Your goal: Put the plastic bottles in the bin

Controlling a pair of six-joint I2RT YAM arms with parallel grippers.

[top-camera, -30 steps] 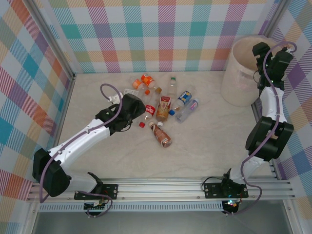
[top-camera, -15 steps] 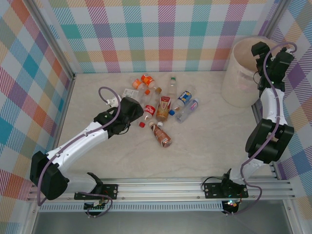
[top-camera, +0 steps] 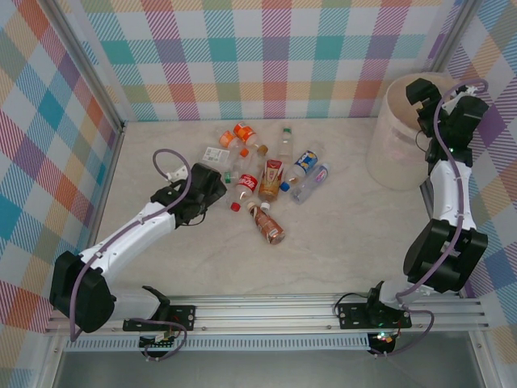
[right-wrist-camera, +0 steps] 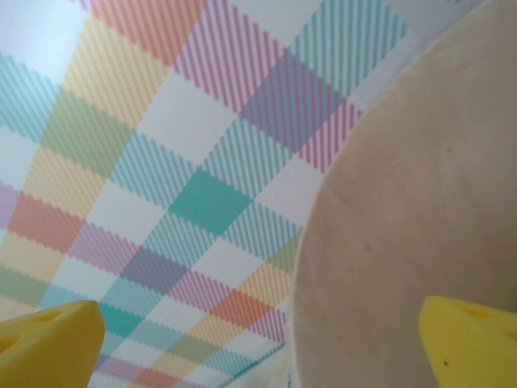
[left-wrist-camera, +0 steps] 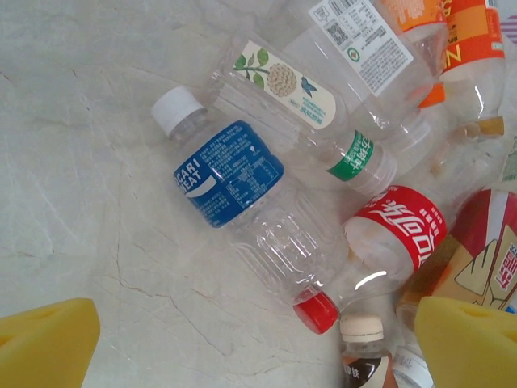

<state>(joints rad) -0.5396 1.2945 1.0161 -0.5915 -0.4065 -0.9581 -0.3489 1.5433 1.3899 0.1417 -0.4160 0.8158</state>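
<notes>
bottles [top-camera: 265,179] lie in a loose heap on the middle of the table [top-camera: 347,242], well apart from the bin [top-camera: 394,141], which stands at the far right corner. in the left wrist view a blue-labelled bottle [left-wrist-camera: 230,174] lies on its side ahead of the yellow pads [left-wrist-camera: 44,343], with a red-labelled one [left-wrist-camera: 396,230] against its base end. the left gripper [top-camera: 216,184] hangs over the heap's left edge, jaws wide apart and empty. over the last second it has drawn back a little to the left, away from the heap's centre. the right gripper [top-camera: 420,89] sits above the bin's rim, jaws spread with nothing between them, and it has shifted slightly inward over the mouth. we judge that the right arm is free to fetch another bottle, while the left lines up on the blue-labelled one. the heap is still to be cleared.
</notes>
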